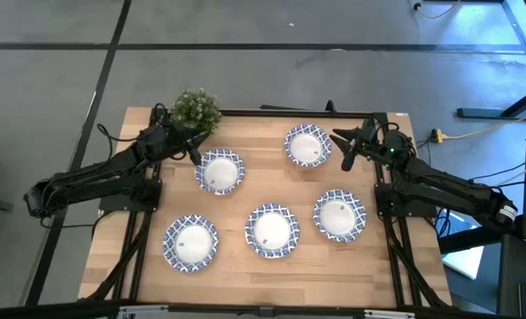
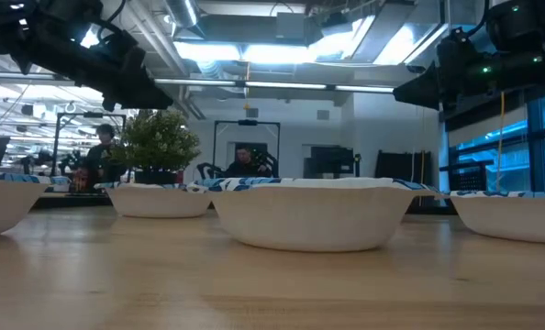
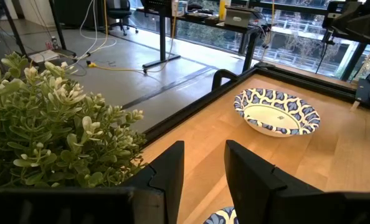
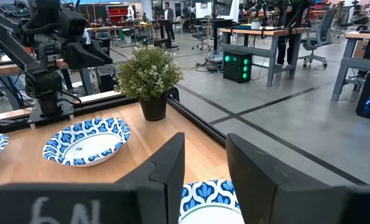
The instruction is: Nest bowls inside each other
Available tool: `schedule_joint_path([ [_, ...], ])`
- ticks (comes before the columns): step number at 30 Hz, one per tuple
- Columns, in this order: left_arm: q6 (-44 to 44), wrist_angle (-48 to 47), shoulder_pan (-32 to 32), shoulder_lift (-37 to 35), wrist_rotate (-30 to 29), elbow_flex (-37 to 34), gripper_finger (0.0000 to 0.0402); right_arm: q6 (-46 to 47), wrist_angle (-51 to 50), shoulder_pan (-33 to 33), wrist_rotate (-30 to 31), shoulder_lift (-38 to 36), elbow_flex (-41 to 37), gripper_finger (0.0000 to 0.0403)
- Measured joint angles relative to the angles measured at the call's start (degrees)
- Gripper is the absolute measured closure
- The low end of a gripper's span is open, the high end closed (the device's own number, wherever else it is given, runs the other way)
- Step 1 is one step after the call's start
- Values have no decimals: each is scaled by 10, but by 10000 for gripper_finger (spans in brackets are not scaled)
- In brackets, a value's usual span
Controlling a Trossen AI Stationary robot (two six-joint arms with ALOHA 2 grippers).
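Five bowls lay separate on the worktop, none nested; right tool, fingers apart, hovered just beside the far-right bowl, left tool likewise apart near the far-left bowl.

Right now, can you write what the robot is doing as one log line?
bowls: five, all apart, none nested | left gripper: open, beside plant | right gripper: open, beside far bowl
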Motion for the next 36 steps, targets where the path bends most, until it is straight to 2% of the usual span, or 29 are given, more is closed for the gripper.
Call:
schedule_joint_path([
  [36,0,0,0,0,0,0,292,2,-3,0,9,0,0,283],
])
